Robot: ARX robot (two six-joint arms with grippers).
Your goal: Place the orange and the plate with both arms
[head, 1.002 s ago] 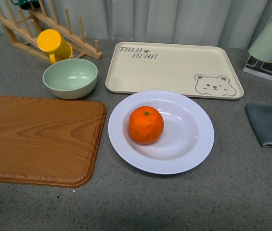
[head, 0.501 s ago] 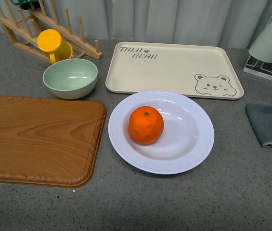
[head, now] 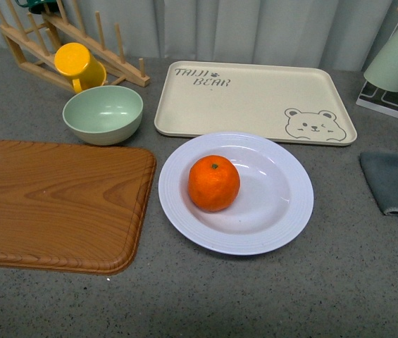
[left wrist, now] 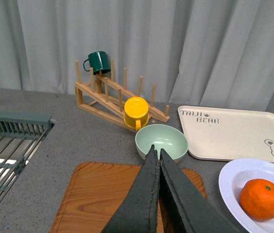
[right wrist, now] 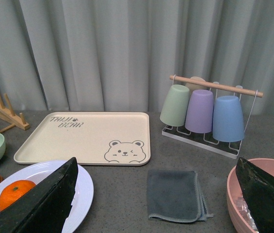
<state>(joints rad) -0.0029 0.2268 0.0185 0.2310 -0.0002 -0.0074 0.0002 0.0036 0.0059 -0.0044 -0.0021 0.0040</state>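
Front view, no arm in it: round bright orange fruit (head: 213, 183) sitting in the deep centre of the large shallow pale white-lavender plate (head: 283, 211), left of its middle, green stem spot up. Just left of the plate, a brown wooden rounded tray (head: 58, 204). Behind, a mint-green bowl (head: 103, 113), a yellow mug (head: 77, 65) against a wooden peg rack (head: 110, 56), and a cream rectangular bear-printed tray (head: 255, 98) nearly touching the plate's far rim. At the right edge, a folded grey cloth (head: 396, 183).

Only in the left wrist view: left fingers (left wrist: 149, 194) pressed together with nothing between them, above the wooden tray, well apart from the orange fruit. Also a dark green mug (left wrist: 99, 61) hung on the rack's top and a steel sink (left wrist: 6, 165) with a grey drainer (left wrist: 20, 121).

Only in the right wrist view: right fingers (right wrist: 44, 204) spread wide and holding nothing. Between them the cloth, and beyond it a wire stand with a green cup (right wrist: 174, 104), a purple cup (right wrist: 199, 110) and a blue cup (right wrist: 228, 118) upside down. Also the rim of a pink bowl (right wrist: 233, 199), contents too blurred to tell.

Everything on a grey speckled bench (head: 255, 296), backed by pale grey pleated curtains (right wrist: 103, 48).
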